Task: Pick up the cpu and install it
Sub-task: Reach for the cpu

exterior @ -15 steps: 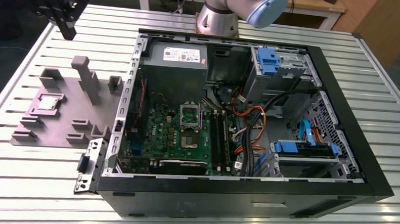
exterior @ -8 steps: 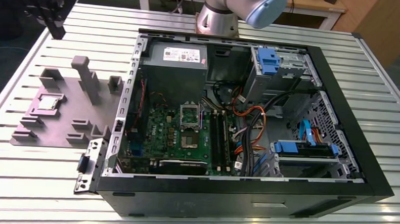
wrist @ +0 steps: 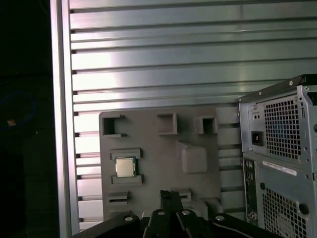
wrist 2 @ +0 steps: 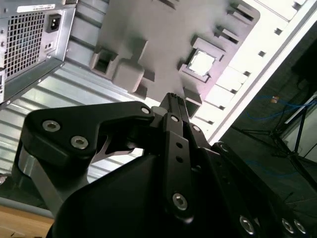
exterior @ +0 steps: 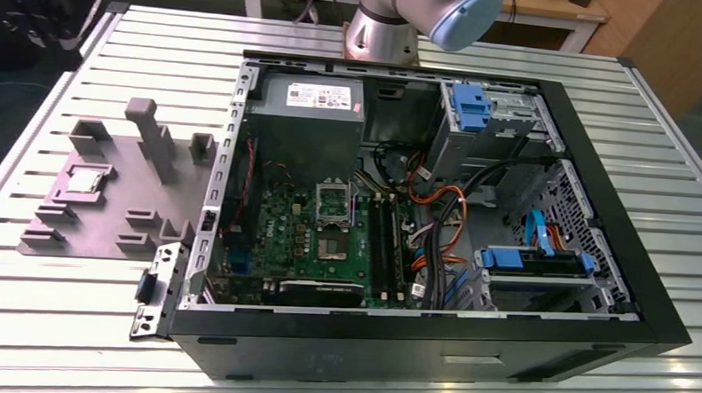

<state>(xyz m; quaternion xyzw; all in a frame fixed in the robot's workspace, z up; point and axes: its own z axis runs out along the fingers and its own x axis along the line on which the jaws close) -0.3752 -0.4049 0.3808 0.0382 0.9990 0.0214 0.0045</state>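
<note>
Exterior view: an open computer case [exterior: 439, 351] lies on a slatted metal table [exterior: 37, 325]. Its green board shows a bare socket [exterior: 333, 203]. Beside the case, on the exterior view's left, a grey fixture [exterior: 137, 209] holds the cpu [exterior: 85, 180] flat in a recess. Part of the arm [exterior: 436, 14] shows at the table's far edge.

Second wrist view: the gripper [wrist 2: 172, 99] hangs above the fixture. Its jaws look closed together, with nothing between them. The cpu [wrist 2: 202, 63] lies near the tips but apart from them.

First wrist view: the cpu [wrist: 125, 167] sits in its recess, off the line of the gripper [wrist: 171, 194].

By these views, the pick-up is not yet made and the approach is in hand. A grasp would call for parted jaws centred over the chip, closing on its thin edges.
</note>
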